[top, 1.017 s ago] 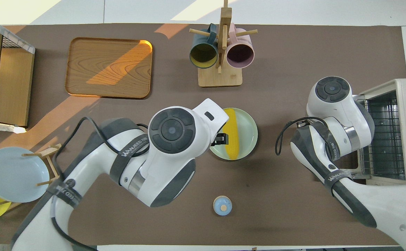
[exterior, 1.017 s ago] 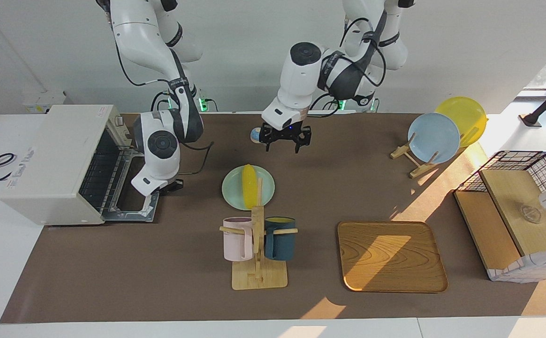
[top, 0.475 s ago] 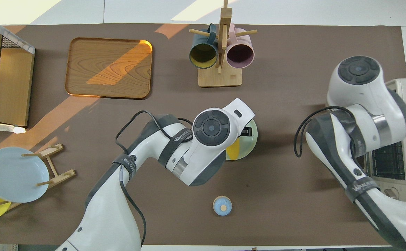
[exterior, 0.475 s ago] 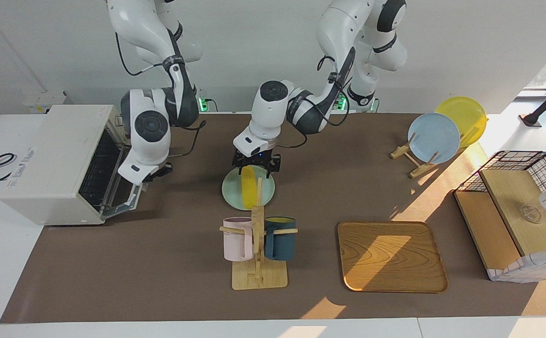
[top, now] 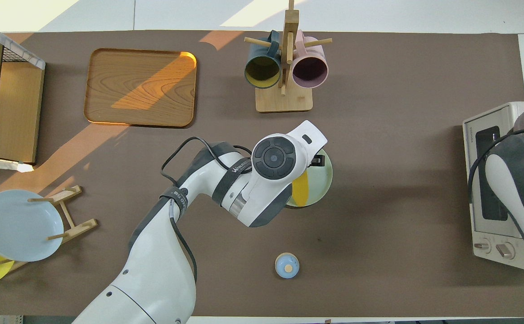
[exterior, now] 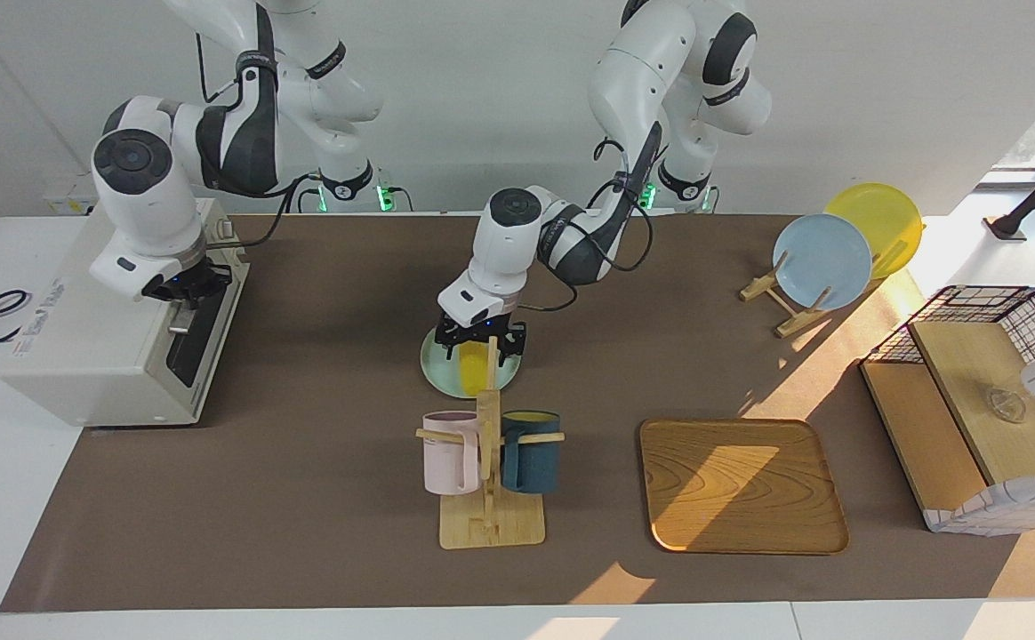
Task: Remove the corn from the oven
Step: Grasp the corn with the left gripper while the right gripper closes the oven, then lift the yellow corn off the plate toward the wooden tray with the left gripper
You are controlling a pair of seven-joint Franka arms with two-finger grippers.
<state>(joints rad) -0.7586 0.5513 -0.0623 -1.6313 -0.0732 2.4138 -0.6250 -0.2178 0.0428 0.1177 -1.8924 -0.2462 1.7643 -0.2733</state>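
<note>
Lying on the green plate [exterior: 440, 374], corn [exterior: 470, 369] directly beneath the spread left hand [exterior: 477, 342].

Brown-matted tabletop [exterior: 322, 498] carries: white boxy toaster oven [exterior: 100, 338] at 9 o'clock, door shut; pale green round plate [exterior: 439, 373] at centre; wooden mug rack [exterior: 491, 524] at 6; wooden rectangular tray [exterior: 740, 484] at 5; wooden plate stand [exterior: 780, 298] at 2; small blue round lidded jar [top: 286, 265].

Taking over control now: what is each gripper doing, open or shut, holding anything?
Left gripper: open, down around the corn on the pale green plate.
Right gripper: shut, empty, at the oven door's top edge.
</note>
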